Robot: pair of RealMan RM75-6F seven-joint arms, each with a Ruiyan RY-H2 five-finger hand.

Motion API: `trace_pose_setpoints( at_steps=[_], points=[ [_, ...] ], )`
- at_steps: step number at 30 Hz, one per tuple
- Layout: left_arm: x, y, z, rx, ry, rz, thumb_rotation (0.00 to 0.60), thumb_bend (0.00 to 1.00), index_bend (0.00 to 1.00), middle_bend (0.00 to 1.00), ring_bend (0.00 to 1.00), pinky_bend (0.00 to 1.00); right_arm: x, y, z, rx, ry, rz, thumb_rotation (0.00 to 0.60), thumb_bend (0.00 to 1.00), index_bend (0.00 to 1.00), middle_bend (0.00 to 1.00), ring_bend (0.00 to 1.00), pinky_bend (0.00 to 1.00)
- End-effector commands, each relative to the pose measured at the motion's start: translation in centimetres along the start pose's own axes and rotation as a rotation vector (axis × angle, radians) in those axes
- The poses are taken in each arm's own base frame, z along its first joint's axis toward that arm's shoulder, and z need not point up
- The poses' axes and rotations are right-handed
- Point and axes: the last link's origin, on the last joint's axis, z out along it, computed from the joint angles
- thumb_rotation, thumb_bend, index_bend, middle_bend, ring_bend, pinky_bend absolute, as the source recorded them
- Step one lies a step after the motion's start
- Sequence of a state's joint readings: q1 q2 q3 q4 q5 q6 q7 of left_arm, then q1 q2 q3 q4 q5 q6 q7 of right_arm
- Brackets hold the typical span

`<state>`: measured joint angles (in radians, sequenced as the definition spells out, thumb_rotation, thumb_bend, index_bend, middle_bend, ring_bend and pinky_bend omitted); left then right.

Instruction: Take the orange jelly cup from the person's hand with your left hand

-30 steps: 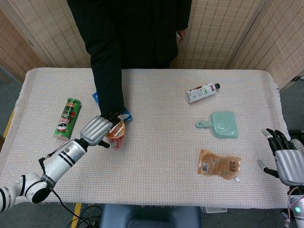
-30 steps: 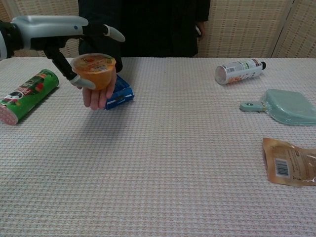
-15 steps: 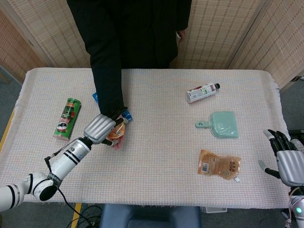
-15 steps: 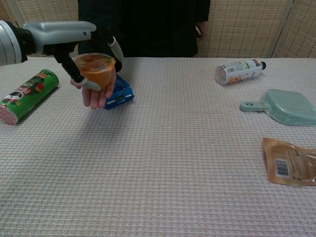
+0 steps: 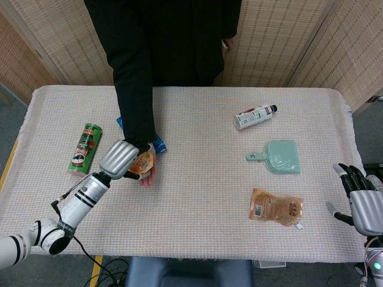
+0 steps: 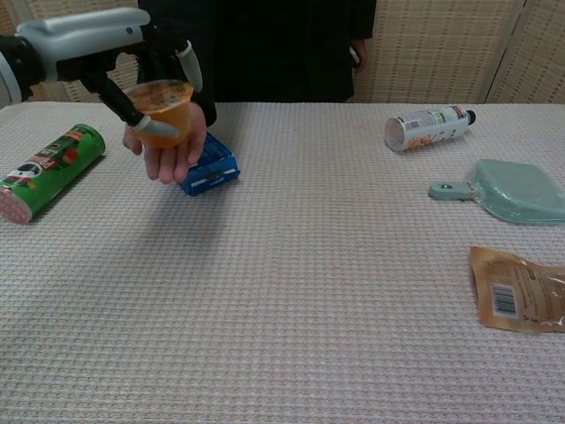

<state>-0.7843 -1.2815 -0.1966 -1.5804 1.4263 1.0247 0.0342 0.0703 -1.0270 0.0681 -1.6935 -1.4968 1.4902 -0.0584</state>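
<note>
The orange jelly cup (image 5: 142, 162) (image 6: 161, 113) sits just above the person's upturned palm (image 5: 148, 176) (image 6: 168, 159), left of the table's middle. My left hand (image 5: 119, 158) (image 6: 97, 40) reaches over it from the left and grips it, thumb on the near side and fingers curled over the far rim. The cup tilts slightly in that grip and still touches or nearly touches the palm. My right hand (image 5: 362, 203) hangs off the table's right edge, fingers apart and holding nothing; the chest view does not show it.
A green can (image 5: 84, 148) (image 6: 44, 170) lies left of my left hand. A blue packet (image 5: 158, 144) (image 6: 207, 168) lies under the person's hand. On the right are a bottle (image 5: 254, 116) (image 6: 428, 126), a teal dustpan (image 5: 281, 156) (image 6: 516, 190) and a brown pouch (image 5: 276, 207) (image 6: 521, 300).
My left hand's fingers have closed around the jelly cup, and cup and hand have risen a little and shifted left above the person's palm. The right hand has not moved.
</note>
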Motion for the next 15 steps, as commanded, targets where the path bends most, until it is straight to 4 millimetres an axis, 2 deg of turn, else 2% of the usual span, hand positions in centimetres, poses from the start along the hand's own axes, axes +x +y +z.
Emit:
trace_pose_setpoints(
  at_steps=[1, 7, 15],
  points=[
    [0.6, 0.1, -2.3, -0.030, 0.015, 0.014, 0.600, 0.26, 0.56, 0.44, 0.44, 0.74, 0.0, 0.0, 0.0, 0.000, -0.001, -0.001, 0.600, 0.25, 0.05, 0.09, 0.11, 0.25],
    [0.6, 0.4, -5.6, -0.071, -0.002, 0.049, 0.600, 0.26, 0.56, 0.44, 0.44, 0.74, -0.2, -0.3, 0.1, 0.009, -0.005, 0.004, 0.600, 0.25, 0.05, 0.09, 0.11, 0.25],
    [-1.2, -1.2, -7.8, -0.017, -0.053, 0.087, 0.600, 0.26, 0.55, 0.44, 0.44, 0.74, -0.3, -0.2, 0.2, 0.012, -0.008, 0.005, 0.600, 0.25, 0.05, 0.09, 0.11, 0.25]
  ],
)
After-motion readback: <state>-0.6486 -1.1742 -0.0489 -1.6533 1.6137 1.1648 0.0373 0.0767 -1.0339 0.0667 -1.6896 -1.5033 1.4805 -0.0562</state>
